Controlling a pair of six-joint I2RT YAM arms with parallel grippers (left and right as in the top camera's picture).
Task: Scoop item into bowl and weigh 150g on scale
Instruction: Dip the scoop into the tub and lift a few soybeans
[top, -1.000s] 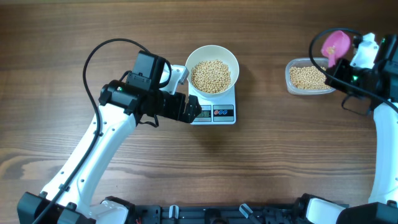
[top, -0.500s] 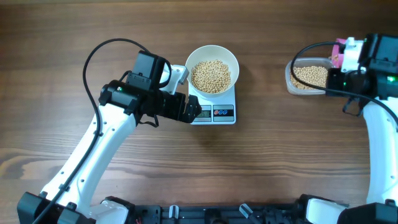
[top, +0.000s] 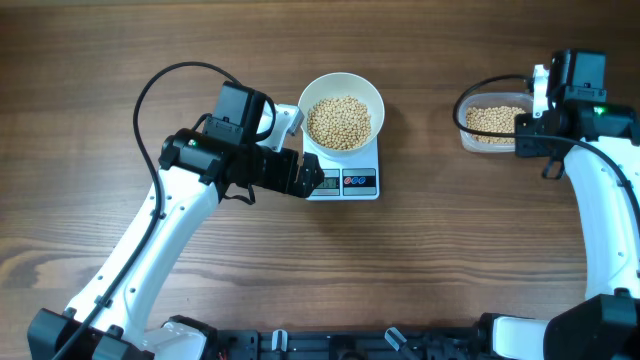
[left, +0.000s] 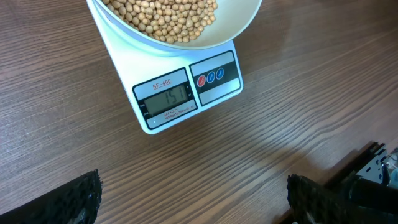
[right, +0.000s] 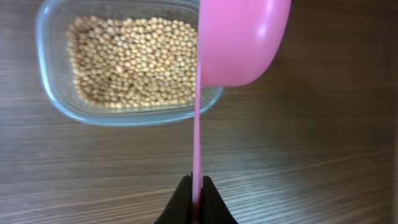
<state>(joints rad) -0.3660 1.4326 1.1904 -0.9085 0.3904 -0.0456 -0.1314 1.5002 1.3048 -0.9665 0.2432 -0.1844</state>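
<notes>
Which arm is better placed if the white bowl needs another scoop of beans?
Right. The right hand is shut on the pink plastic scoop, right by the clear plastic container of tan beans; the left hand is open, empty.

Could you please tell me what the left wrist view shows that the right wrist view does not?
Only the left wrist view shows the scale with the bowl on it. Only the right wrist view shows the right gripper shut on the handle of the pink scoop, with the clear container behind it. Both views show beans and the wooden table.
</notes>
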